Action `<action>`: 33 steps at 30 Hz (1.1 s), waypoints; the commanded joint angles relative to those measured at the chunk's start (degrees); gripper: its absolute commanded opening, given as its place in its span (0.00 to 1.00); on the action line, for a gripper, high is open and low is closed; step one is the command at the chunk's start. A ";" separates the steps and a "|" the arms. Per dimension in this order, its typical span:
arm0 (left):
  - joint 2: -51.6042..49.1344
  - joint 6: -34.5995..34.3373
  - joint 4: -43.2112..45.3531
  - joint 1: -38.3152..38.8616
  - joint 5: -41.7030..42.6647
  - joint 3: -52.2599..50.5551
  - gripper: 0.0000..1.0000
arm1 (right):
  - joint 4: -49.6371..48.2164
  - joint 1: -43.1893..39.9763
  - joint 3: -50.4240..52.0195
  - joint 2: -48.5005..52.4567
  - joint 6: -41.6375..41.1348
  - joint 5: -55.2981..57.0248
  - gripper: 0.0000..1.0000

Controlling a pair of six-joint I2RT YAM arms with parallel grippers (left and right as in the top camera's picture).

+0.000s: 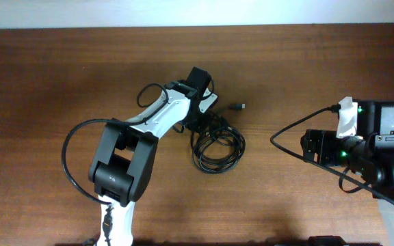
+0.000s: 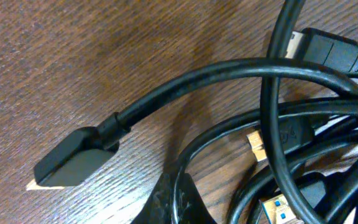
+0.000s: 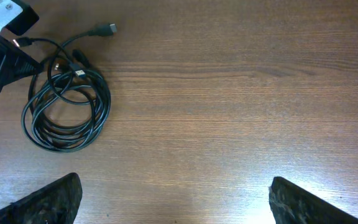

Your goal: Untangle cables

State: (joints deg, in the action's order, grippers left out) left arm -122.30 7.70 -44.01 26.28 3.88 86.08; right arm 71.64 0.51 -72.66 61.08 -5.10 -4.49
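Observation:
The cables [image 1: 217,147] lie as one black coiled bundle in the middle of the table; the bundle also shows in the right wrist view [image 3: 106,102]. One plug end [image 1: 238,106] sticks out to the right. My left gripper [image 1: 199,119] sits at the bundle's upper left edge. In the left wrist view its fingers [image 2: 178,199] are closed together where a cable loop [image 2: 194,146] runs into their tips. A flat black plug [image 2: 67,162] and a blue-tongued USB plug [image 2: 278,208] lie close by. My right gripper [image 3: 176,199] is open and empty, far right of the bundle.
The dark wooden table [image 1: 60,75] stretches all round. The right arm's wrist and forearm and its thick cable [image 1: 299,126] take up the right edge. The left arm's body [image 1: 125,164] lies across the front left.

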 commanded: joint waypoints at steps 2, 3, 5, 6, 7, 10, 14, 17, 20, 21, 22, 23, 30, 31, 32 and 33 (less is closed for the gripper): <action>-1.92 -3.15 -7.50 0.17 1.66 4.00 0.00 | -0.02 -0.15 -0.85 -0.22 0.39 0.22 0.95; -0.50 -3.78 -10.36 0.17 1.68 7.56 0.00 | -0.02 -0.15 -0.85 -0.22 0.39 0.22 0.95; 2.86 -5.42 -18.58 0.17 1.68 19.10 0.00 | -0.02 -0.13 -0.85 -0.24 0.39 0.22 0.96; 3.76 -5.66 -21.97 0.17 1.66 23.93 0.00 | -0.02 -0.13 -0.85 -0.22 0.39 0.22 0.95; 4.92 -6.67 -27.28 0.17 1.14 30.88 0.00 | -0.04 -0.13 -0.85 -0.22 0.39 0.20 0.95; 6.10 -8.26 -36.22 0.17 0.79 46.27 0.00 | -0.33 -0.13 -0.85 -0.22 0.39 0.02 0.95; 6.19 -8.61 -46.16 0.17 -0.37 66.73 0.00 | -0.33 1.49 -0.50 -0.15 0.39 -2.16 0.95; 6.21 -8.61 -47.87 0.17 -2.84 68.59 0.00 | -3.21 7.98 1.42 1.42 -1.40 -3.91 0.95; 6.21 -8.63 -48.35 0.17 -5.42 68.59 0.00 | -11.47 19.63 6.84 9.29 -2.45 -3.78 0.95; 6.32 -8.63 -48.33 0.15 -5.44 68.59 0.00 | -13.90 21.07 7.89 12.15 -2.38 -3.28 0.95; 6.54 -8.66 -48.24 -0.20 -5.44 68.59 0.00 | -17.22 22.60 9.31 17.35 -0.94 -2.62 0.95; 6.75 -8.63 -48.28 -0.81 -5.46 68.59 0.00 | -18.03 23.39 9.51 20.70 2.36 -2.82 0.95; 7.04 -8.57 -48.63 -3.19 -5.40 68.59 0.00 | -19.34 25.40 9.31 31.98 27.61 -2.80 0.95; 7.04 -8.55 -48.89 -3.21 -5.42 68.59 0.00 | -19.41 25.40 9.09 31.98 28.76 -2.78 0.95; 7.06 -8.48 -49.35 -3.21 -5.42 68.59 0.00 | -21.09 25.42 8.81 31.98 31.63 -2.78 0.95; 7.06 -8.31 -49.35 -3.19 -5.42 68.59 0.00 | -22.82 25.40 8.66 31.98 32.63 -2.73 0.95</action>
State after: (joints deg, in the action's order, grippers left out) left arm -116.62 -0.27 -93.27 23.42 -0.95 153.80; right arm 50.78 25.61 -63.46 93.08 22.20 -7.33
